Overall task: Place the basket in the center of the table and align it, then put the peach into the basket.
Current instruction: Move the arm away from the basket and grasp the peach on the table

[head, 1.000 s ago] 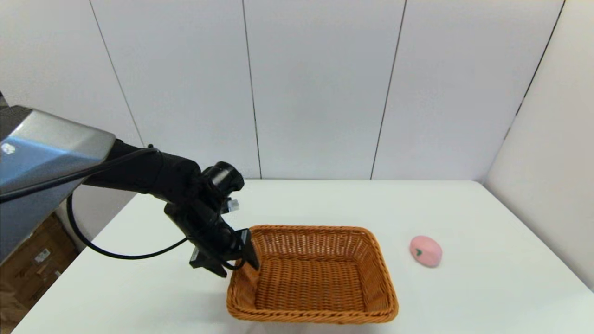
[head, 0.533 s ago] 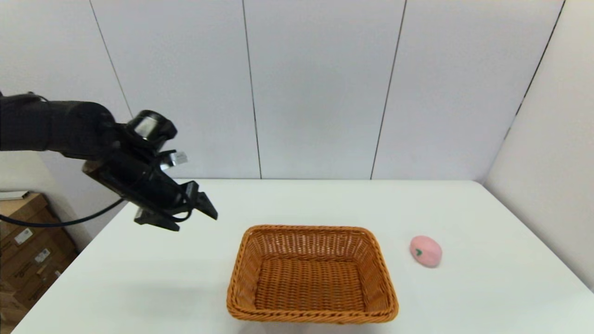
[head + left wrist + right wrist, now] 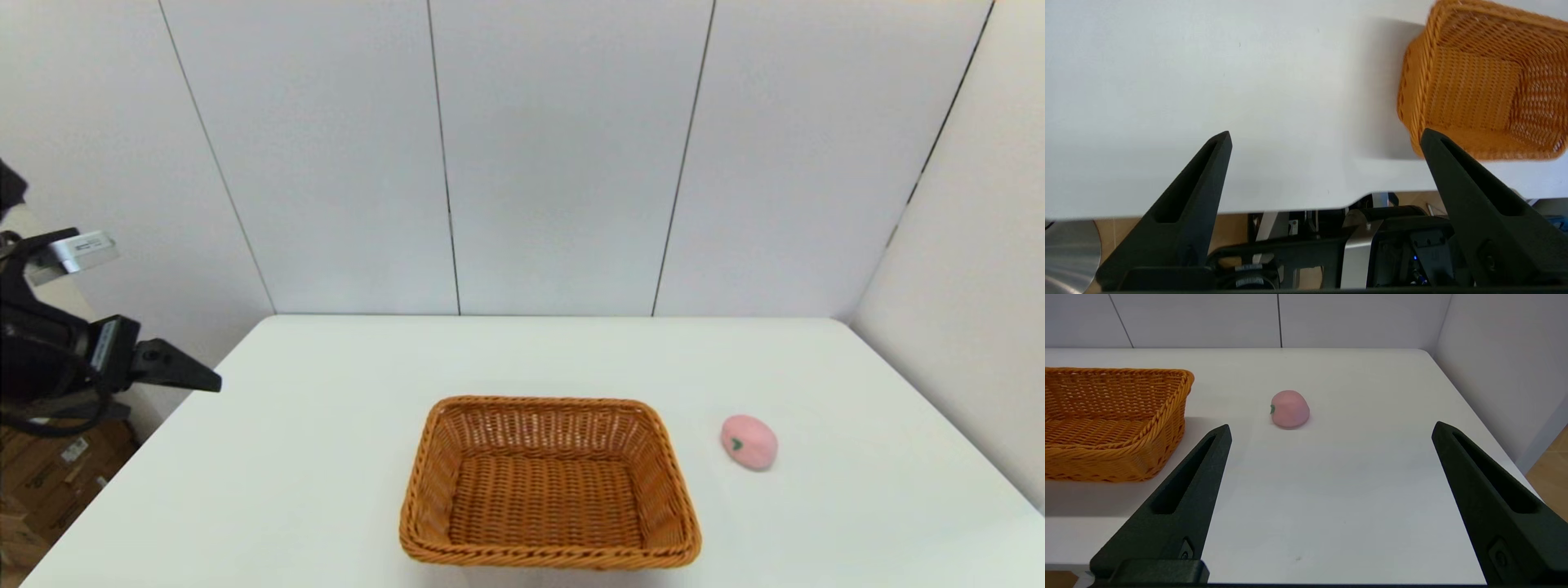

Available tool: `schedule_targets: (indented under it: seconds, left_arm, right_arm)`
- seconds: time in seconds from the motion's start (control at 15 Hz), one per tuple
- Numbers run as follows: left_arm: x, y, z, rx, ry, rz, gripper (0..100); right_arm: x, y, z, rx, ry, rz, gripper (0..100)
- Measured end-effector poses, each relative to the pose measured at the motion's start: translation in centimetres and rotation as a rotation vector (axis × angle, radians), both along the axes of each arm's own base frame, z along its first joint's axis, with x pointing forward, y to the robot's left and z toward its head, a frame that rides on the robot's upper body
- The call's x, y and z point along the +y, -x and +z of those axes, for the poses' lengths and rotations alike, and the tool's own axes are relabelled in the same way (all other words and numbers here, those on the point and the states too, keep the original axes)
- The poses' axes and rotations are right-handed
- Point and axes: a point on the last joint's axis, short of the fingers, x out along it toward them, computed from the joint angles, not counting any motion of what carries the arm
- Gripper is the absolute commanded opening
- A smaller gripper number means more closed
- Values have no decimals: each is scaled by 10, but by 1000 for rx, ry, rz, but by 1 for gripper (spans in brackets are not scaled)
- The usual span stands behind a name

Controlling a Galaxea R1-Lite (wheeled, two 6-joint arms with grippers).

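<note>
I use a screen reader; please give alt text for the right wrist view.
A pink peach lies on the white table, apart from an empty wicker basket. The open right gripper faces it.

Black tapered left tool [image 3: 1325, 136], perhaps white-labelled

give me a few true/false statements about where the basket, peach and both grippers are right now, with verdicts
1. The peach lies inside the basket. False: it lies on the table, apart from the basket, on the robot's right.
2. The basket is empty. True.
3. The left gripper grips the basket rim. False: it is open, off past the table's left edge, holding nothing.
4. The right gripper is open, with the peach ahead between its fingers. True.
5. The basket lies upside down. False: it sits open side up.
</note>
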Motion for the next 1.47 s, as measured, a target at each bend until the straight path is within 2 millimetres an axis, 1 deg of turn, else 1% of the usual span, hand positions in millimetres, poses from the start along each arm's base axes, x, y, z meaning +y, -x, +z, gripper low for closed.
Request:
schedule_targets:
  seconds: [0.2, 0.4, 0.53, 0.67, 0.73, 0.87, 1.07, 1.27, 1.33, 1.47]
  left_arm:
    - [-6, 58, 0, -100, -3, -8, 100]
    - [-13, 113, -4, -256, -19, -17, 100]
    - [-18, 150, -12, -353, -41, -34, 100]
    - [-22, 181, -27, -437, -75, -63, 100]
    - [-23, 193, -35, -475, -88, -74, 100]
    - [-25, 213, -52, -548, -103, -102, 100]
    - [-25, 231, -70, -609, -96, -148, 100]
    - [-24, 238, -83, -663, -128, -121, 100]
    - [-23, 239, -90, -688, -138, -116, 100]
    - [-22, 238, -96, -768, -168, -83, 100]
  right_arm:
    - [0, 0, 0, -2, -3, 0, 100]
    - [0, 0, 0, -3, -5, 0, 100]
    - [0, 0, 0, -3, -5, 0, 100]
    - [0, 0, 0, -3, -5, 0, 100]
    - [0, 0, 0, -3, -5, 0, 100]
    - [0, 0, 0, -3, -5, 0, 100]
    - [0, 0, 0, -3, -5, 0, 100]
    - [0, 0, 0, -2, -5, 0, 100]
    - [0, 0, 0, -3, -5, 0, 100]
    - [0, 0, 0, -2, -5, -1, 100]
